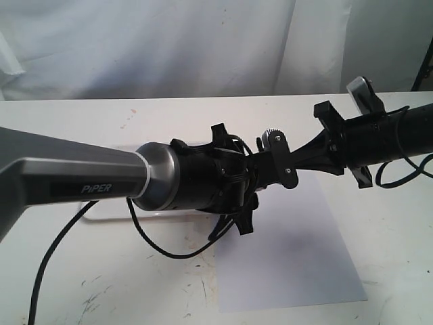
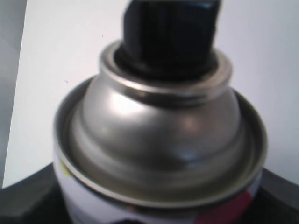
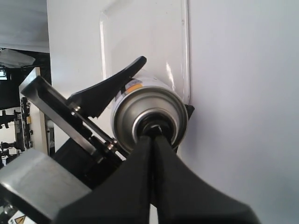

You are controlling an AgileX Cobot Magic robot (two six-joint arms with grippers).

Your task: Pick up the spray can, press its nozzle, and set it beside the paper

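The left gripper holds the spray can tight. One black finger sits on one side of the can and the other finger peeks out on the far side. The can is up in the air, above the white table. It is tilted, with its shiny silver top pointing up toward the right arm. You can see a bit of white label with a red spot and a yellow spot under the silver top. The small black nozzle sticks out of the middle of the top. The right gripper is squeezed closed, with its two fingers pressed together and nothing between them. Its tip is right on the nozzle, and it looks like it touches it. From the outside camera the two grippers meet in the middle, and the can is mostly hidden behind them. The paper lies flat on the table, under and in front of the grippers. The white tray lies on the table behind the can, just beside the paper.
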